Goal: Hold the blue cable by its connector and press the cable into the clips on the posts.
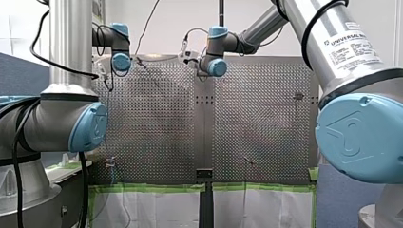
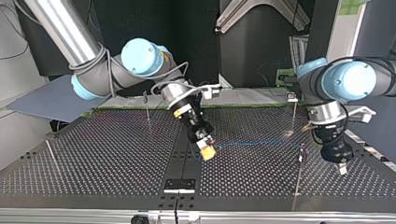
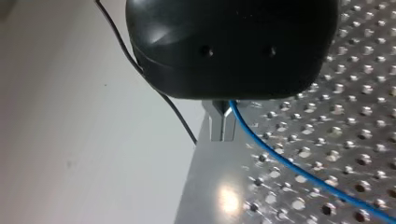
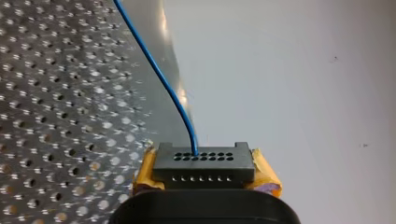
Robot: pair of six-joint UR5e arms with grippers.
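Clamped between the yellow pads [image 4: 265, 173] of the right gripper [image 2: 207, 150], a black multi-hole connector [image 4: 203, 163] sits at the bottom of the right wrist view. The jaws are closed onto its two short sides. From one hole in its face the blue cable [image 4: 159, 70] rises and runs off over the perforated table [image 2: 93, 158].

Across the table, the left gripper [image 3: 222, 126] has its metal fingers drawn together with hardly a seam between them. The cable comes out at their root, so they appear to pinch it. In the top view the cable hangs in a shallow line between the two grippers, just above the table and close to a thin post [image 2: 299, 172]. A second post [image 2: 294, 114] stands behind it. Their clips are too small to make out.

By the look of it, the cable is thin, light and limp. It will likely sag or bow wherever it is not kept taut, and it offers little to grip. The rigid connector is the sound place to hold it, across its flat sides as the right gripper does. A hard tug could strain the cable where it enters the connector.
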